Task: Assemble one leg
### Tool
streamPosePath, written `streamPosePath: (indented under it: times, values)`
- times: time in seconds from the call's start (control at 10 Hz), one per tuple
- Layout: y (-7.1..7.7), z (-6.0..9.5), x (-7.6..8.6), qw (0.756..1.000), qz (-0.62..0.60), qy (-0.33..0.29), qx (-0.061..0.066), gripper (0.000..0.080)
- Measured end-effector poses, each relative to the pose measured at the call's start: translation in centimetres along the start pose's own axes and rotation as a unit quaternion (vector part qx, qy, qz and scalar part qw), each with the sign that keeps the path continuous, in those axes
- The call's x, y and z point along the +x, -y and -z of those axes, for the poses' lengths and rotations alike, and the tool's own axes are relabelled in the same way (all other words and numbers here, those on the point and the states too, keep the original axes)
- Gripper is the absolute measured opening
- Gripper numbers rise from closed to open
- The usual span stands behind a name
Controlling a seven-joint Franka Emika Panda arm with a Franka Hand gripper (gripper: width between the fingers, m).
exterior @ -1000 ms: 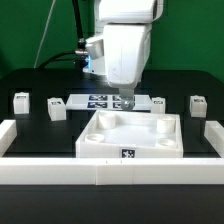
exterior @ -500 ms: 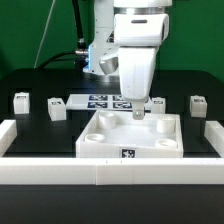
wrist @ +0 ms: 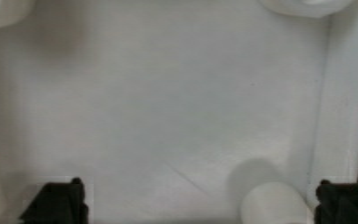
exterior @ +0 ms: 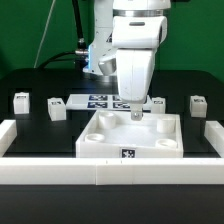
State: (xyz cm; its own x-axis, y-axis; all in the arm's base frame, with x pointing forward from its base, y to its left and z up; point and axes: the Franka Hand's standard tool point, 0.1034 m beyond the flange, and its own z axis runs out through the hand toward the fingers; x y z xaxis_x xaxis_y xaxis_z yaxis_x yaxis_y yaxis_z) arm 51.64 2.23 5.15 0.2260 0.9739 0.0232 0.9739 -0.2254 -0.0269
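Small white legs with black-and-white tags stand on the black table: two at the exterior view's left (exterior: 21,100) (exterior: 57,108) and two at its right (exterior: 158,101) (exterior: 197,104). The large white square tray-like piece (exterior: 100,143) lies in front of them. My gripper (exterior: 137,113) hangs over the tray's far side, apart from every leg. In the wrist view the gripper (wrist: 201,205) is open wide. Its dark fingertips (wrist: 55,200) sit at the two edges, with only the tray's white surface (wrist: 158,100) and one of its round posts between them. It holds nothing.
The marker board (exterior: 98,100) lies behind the tray, partly hidden by the arm. A white raised wall (exterior: 110,174) runs along the front of the table and up both sides. A green backdrop stands behind.
Since one second ago my gripper has moved toward the exterior view's right and a little lower, from over the marker board to over the tray's far side. In the last half second it has barely moved.
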Motion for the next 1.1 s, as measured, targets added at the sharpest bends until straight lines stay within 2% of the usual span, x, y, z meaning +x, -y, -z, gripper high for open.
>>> streamPosePath:
  times: [0.1, 0.2, 0.3, 0.5, 0.7, 0.8, 0.9, 1.0, 1.1]
  values:
    - [1.9, -1.1, 0.0, 1.000, -0.002, -0.002, 0.001, 0.0650]
    - [3.4, -1.8, 0.2, 1.000, -0.001, -0.001, 0.010, 0.0650]
    - [4.1, -2.3, 0.2, 1.000, 0.001, -0.001, 0.015, 0.0650]
    - [5.2, -3.7, 0.1, 1.000, 0.001, -0.004, 0.015, 0.0650]
    - [5.2, -4.6, -0.6, 1.000, -0.006, -0.006, 0.017, 0.0650]
    - [5.0, -4.5, -0.6, 1.000, -0.007, -0.008, 0.011, 0.0650]
    - [5.0, -4.5, -0.6, 1.000, -0.008, -0.008, 0.011, 0.0553]
    - [5.0, -4.5, -0.7, 1.000, -0.008, -0.008, 0.011, 0.0417]
    - [5.0, -4.5, -0.7, 1.000, -0.008, -0.008, 0.011, 0.0417]
